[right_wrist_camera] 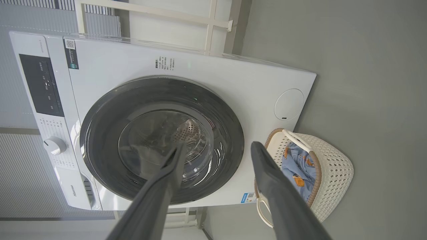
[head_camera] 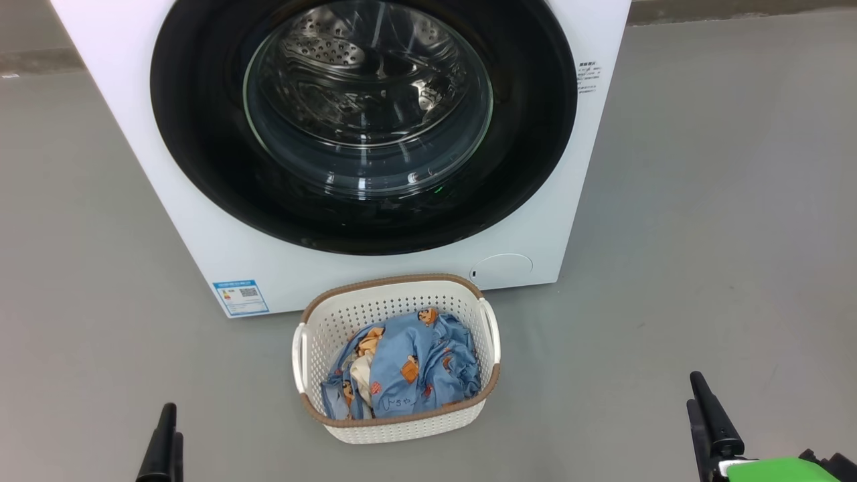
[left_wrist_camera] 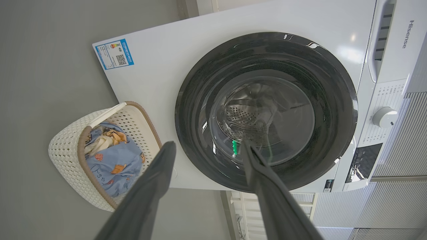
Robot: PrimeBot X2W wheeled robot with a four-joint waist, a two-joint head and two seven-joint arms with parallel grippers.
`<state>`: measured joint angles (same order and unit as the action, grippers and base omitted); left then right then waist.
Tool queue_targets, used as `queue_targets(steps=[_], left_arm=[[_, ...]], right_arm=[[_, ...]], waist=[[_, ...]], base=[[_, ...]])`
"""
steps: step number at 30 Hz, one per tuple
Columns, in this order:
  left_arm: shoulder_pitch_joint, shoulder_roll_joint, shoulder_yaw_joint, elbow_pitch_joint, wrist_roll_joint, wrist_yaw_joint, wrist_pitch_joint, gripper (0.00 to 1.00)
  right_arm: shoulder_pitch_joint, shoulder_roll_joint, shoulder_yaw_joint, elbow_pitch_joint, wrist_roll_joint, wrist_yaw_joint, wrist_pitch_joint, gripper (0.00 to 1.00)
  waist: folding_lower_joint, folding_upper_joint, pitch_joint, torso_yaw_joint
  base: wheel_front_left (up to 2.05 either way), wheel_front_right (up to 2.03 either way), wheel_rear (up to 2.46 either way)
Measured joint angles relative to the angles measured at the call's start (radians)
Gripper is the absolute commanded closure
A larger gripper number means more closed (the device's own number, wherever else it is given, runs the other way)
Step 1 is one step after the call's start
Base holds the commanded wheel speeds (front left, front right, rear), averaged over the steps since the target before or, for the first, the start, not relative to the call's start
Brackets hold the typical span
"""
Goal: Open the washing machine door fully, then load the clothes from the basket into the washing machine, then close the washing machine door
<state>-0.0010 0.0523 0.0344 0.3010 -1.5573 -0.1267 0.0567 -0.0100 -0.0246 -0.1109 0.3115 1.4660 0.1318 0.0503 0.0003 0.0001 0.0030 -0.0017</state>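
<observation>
The washing machine (head_camera: 281, 268) stands ahead, white and boxy. Its door (head_camera: 201, 134) is shut, the black rim flat against the front and the steel drum showing through the glass. Right in front of it on the floor sits the basket (head_camera: 402, 432), holding the clothes (head_camera: 408, 361), blue printed fabric with cream and orange pieces. My left gripper (head_camera: 169, 418) hangs low to the basket's left and my right gripper (head_camera: 695, 391) low to its right. Both stand apart from everything. In the wrist views the left gripper (left_wrist_camera: 207, 144) and the right gripper (right_wrist_camera: 218, 145) are open and hold nothing.
Grey floor (head_camera: 703, 201) stretches on both sides of the machine and basket. A round service cover (head_camera: 501, 268) sits at the machine's lower right, a blue label (head_camera: 241, 296) at its lower left. The control panel with a knob (left_wrist_camera: 385, 117) runs along the machine's top.
</observation>
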Motion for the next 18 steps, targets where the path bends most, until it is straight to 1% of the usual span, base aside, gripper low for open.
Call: queue_targets(steps=[7, 18], left_arm=[[0.0, 0.024, -0.014, -0.012, 0.04, 0.0, -0.019, 0.0], [0.0, 0.067, -0.05, -0.041, 0.153, 0.0, -0.051, 0.0]], right_arm=[[0.0, 0.0, 0.006, -0.012, -0.089, 0.0, -0.018, 0.0], [-0.001, -0.002, 0.021, -0.027, -0.238, 0.0, -0.051, 0.0]], waist=[[-0.0001, 0.0, 0.0, 0.0], [-0.0001, 0.0, 0.0, -0.002]], base=[[0.0, 0.0, 0.0], [0.0, 0.0, 0.0]])
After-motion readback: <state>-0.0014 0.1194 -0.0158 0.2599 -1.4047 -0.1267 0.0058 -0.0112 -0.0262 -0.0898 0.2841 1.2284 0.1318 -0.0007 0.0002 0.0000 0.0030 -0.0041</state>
